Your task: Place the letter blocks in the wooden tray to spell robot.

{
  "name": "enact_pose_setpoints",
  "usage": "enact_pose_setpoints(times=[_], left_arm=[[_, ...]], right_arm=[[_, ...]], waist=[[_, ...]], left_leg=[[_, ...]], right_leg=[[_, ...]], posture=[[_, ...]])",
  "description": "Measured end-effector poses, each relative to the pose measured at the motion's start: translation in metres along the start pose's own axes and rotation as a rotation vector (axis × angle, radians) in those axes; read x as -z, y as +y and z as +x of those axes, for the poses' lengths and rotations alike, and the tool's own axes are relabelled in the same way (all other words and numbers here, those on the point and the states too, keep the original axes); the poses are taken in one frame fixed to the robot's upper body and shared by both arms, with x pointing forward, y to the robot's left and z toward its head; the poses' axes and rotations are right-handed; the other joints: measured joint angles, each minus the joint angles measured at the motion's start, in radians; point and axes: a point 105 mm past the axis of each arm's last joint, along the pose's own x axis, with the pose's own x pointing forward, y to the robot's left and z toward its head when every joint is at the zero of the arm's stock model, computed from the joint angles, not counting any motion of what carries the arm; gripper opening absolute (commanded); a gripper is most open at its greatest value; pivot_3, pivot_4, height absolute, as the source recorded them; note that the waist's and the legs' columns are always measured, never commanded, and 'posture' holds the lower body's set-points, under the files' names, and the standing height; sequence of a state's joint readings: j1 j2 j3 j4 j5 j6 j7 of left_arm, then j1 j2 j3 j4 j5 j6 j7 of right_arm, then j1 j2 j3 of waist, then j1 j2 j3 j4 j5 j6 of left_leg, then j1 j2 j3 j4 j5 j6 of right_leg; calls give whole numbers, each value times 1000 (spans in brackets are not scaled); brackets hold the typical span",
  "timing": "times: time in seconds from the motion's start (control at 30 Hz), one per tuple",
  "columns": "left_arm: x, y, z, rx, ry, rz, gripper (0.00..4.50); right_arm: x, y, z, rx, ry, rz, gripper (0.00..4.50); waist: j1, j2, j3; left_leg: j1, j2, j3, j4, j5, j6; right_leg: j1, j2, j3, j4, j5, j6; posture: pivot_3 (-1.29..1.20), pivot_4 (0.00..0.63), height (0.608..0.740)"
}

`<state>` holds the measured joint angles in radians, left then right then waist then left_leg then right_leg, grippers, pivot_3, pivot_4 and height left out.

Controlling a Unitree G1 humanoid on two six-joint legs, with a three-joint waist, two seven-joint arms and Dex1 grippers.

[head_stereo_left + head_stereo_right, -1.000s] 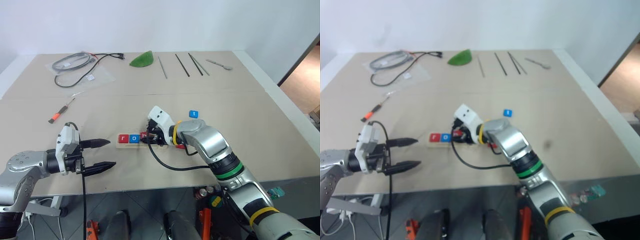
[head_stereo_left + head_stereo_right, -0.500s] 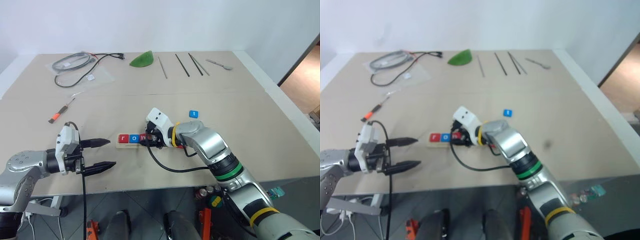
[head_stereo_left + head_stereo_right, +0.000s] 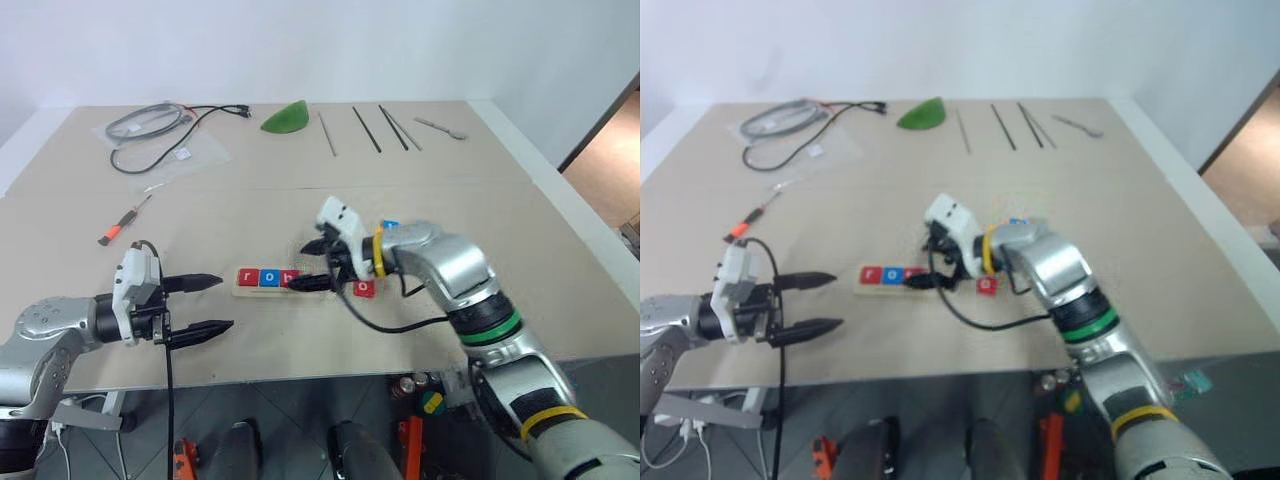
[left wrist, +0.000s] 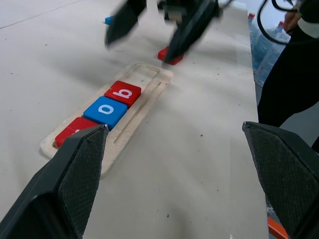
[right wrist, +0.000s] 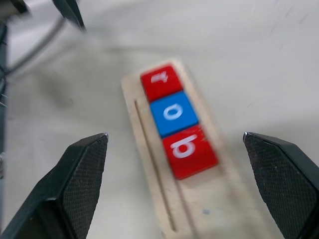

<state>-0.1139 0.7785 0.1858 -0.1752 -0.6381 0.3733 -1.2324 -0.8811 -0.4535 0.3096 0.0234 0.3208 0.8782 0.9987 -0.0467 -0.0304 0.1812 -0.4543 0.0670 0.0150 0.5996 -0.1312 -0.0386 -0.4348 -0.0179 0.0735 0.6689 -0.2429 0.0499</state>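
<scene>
The wooden tray [image 4: 144, 107] lies mid-table with three letter blocks in a row at its left end: red r [image 3: 246, 276], blue o [image 3: 268, 277], red b [image 3: 289, 277]. A red block [image 3: 365, 288] lies on the table just off the tray's right end. A blue block [image 3: 390, 227] peeks out behind the right arm. My right gripper [image 3: 312, 265] hovers open over the tray's bare right half, holding nothing. My left gripper [image 3: 208, 305] is open and stands apart from the tray's left end, pointing toward it.
At the back of the table lie cables on a plastic bag [image 3: 150, 130], a green piece [image 3: 285, 118], thin rods [image 3: 360, 130] and a spoon [image 3: 440, 127]. A small screwdriver [image 3: 122, 225] lies at the left. The table's front edge runs just below the left gripper.
My right gripper opened and rose up and to the right, leaving the red b in the tray and uncovering the red block beside it. The left arm stayed still.
</scene>
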Motion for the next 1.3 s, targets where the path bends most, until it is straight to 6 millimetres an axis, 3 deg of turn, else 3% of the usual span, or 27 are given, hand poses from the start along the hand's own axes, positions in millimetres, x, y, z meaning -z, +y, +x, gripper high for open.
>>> enact_pose_setpoints(times=[0.13, 0.2, 0.37, 0.57, 0.83, 1.3], left_arm=[[-10, 1, 10, 37, -27, 14, 4500], [-15, -1, 15, 59, -41, 22, 4500], [-22, -6, 19, 109, -57, 22, 4500], [-24, -10, 19, 144, -57, 2, 4500], [-25, -11, 23, 164, -52, 3, 4500], [-16, -6, 26, 138, -57, -16, 4500]], right_arm=[[-2, -18, -42, 46, -25, -58, 4479], [9, -19, -57, 45, -8, -86, 4479], [81, -12, -95, 33, 169, -119, 4479], [87, -15, -98, 87, 157, -163, 4479], [84, -17, -79, 122, 90, -158, 4479], [106, -23, -67, 144, 96, -118, 4479]], waist=[[4, 0, 0], [3, 0, 0], [3, 0, 0], [-10, 0, 0], [-1, 0, 0], [-1, 0, 0]], left_leg=[[-4, 0, 1, 1, 0, 0], [-4, 0, 0, 0, -1, 0], [-5, -1, 0, 0, -2, 1], [-2, 0, -2, 1, -2, 2], [-1, 0, -1, 5, 1, 1], [0, 0, -1, 4, 1, 1]], right_leg=[[-1, 0, -1, -2, 0, 1], [-1, 0, -1, -2, 1, 2], [-2, 0, 0, -2, -1, 9], [-1, 3, 1, -1, 2, 4], [1, 2, 3, -1, 5, 4], [2, 3, 3, -1, 5, 4]], posture=[[0, 150, 740], [0, 150, 740], [0, 150, 740], [0, 150, 740], [0, 150, 740], [0, 150, 740]])
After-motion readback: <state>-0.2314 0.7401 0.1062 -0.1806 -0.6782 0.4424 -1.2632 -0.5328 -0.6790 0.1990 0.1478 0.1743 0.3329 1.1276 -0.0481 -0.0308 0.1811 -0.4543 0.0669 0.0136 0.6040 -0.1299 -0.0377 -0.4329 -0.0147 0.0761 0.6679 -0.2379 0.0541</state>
